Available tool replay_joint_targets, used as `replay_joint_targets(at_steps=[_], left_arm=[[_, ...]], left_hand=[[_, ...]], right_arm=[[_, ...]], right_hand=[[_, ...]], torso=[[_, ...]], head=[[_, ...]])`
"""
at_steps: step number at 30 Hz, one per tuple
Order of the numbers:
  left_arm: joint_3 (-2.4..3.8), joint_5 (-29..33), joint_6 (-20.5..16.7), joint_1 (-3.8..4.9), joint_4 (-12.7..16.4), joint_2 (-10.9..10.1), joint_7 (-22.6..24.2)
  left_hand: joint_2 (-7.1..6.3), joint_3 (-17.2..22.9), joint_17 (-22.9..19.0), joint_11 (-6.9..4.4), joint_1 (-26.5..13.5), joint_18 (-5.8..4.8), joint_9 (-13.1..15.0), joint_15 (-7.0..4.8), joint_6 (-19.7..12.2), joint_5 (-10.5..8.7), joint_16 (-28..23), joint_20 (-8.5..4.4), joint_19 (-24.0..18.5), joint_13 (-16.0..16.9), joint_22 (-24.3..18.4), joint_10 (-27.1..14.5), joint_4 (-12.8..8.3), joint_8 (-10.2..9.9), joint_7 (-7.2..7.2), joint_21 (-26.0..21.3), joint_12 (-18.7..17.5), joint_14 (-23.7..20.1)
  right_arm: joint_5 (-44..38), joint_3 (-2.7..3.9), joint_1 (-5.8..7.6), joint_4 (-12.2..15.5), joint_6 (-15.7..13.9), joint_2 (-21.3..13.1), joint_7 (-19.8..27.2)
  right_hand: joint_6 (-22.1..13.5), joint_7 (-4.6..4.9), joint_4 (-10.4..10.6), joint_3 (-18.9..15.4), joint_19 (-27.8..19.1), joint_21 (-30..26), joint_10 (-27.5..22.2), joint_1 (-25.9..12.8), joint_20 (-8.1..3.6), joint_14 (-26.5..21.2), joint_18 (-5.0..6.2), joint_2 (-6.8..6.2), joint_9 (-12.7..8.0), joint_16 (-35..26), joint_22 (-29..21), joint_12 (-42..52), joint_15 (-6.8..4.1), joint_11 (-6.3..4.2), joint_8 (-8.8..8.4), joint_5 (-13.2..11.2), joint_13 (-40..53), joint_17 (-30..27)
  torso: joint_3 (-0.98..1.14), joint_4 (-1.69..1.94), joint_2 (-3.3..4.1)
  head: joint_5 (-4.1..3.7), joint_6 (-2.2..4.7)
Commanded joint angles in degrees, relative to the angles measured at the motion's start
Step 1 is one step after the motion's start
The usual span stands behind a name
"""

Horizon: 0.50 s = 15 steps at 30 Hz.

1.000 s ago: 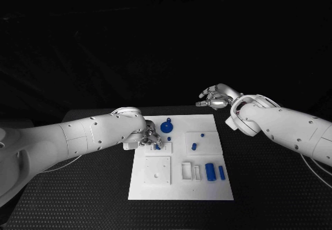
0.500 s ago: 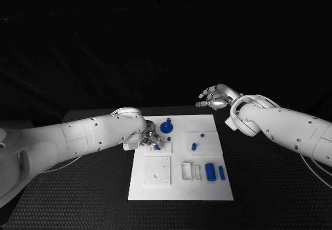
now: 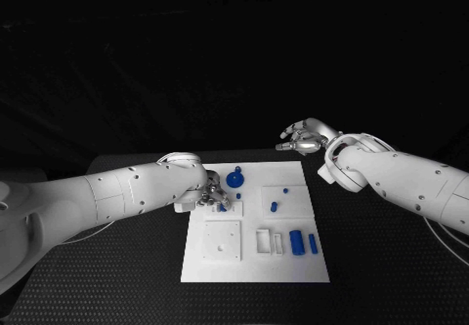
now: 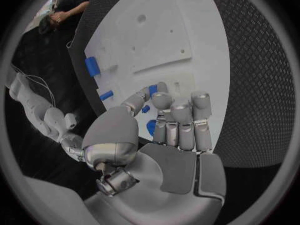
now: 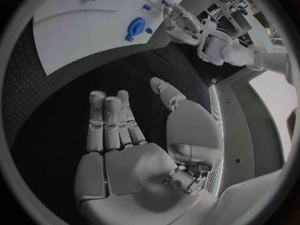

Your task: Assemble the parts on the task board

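1. Silver left hand (image 3: 209, 195) low over the white rectangular task board (image 3: 256, 271), near its far-left corner; fingertips pinch a small blue peg (image 4: 152, 89).
2. Judgement: insertion step in hand; next needs the peg aligned upright over its hole, then pressed.
3. Silver right hand (image 3: 305, 137) raised beyond the board, fingers apart, empty.
4. Black worktop (image 3: 391, 271) beneath.

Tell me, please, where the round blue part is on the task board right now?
In the head view the round blue part sits near the far edge of the task board, just right of the left hand.
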Motion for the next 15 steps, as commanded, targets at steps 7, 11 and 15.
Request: replay_joint_targets(at_steps=[7, 11, 15], left_arm=[[-0.19, -0.3, -0.9, -0.45, -0.3, 0.3, -0.1], [-0.19, -0.3, -1.0, -0.46, -0.3, 0.3, -0.2], [-0.2, -0.3, -0.9, -0.46, -0.3, 0.2, -0.3]], left_hand=[[1.34, 5.2, -0.2, -0.67, 0.9, 0.16, -0.7, -1.01, 0.4, -1.76, -0.1, -5.54, 0.4, -0.1, 0.5, 0.9, -3.5, -0.7, -0.1, -0.1, -0.2, 0.5], [-0.69, 4.3, -0.3, -0.74, -1.6, 0.25, -1.1, -1.11, 0.4, -5.22, -0.3, -5.63, 0.4, 0.0, 0.4, 0.8, -1.1, -1.0, -0.2, -0.4, -0.3, 0.5], [-2.41, 3.9, -0.3, -0.82, -3.0, 0.36, -1.3, -1.2, 0.5, -7.71, -0.3, -5.74, 0.4, 0.1, 0.4, 0.8, 0.4, -1.1, -0.25, -0.6, -0.3, 0.5]], right_arm=[[-0.1, 0.03, -0.02, 0.1, 0.7, 0.0, 0.2], [-0.1, 0.03, -0.02, 0.1, 0.6, -0.1, 0.2], [-0.1, 0.03, -0.02, 0.1, 0.6, -0.1, 0.2]], right_hand=[[0.0, 0.71, -0.2, 0.0, -0.3, -0.2, -0.4, -0.2, 0.23, -0.5, 1.7, 0.44, -0.1, 0.3, 1.0, 0.3, -0.03, 0.15, 0.14, 0.2, -0.1, -0.1], [0.0, 0.71, -0.2, 0.0, -0.3, -0.2, -0.5, -0.3, 0.23, -0.5, 1.7, 0.43, -0.1, 0.3, 1.0, 0.3, -0.03, 0.15, 0.14, 0.2, -0.1, -0.1], [0.0, 0.72, -0.2, 0.0, -0.3, -0.2, -0.5, -0.3, 0.23, -0.5, 1.7, 0.41, -0.1, 0.3, 1.0, 0.3, -0.03, 0.15, 0.13, 0.2, -0.1, -0.1]], torso=[[0.03, -0.01, 0.01], [0.04, -0.02, 0.0], [0.02, 0.0, 0.0]], head=[[-0.05, 0.05], [-0.05, 0.07], [-0.09, 0.09]])
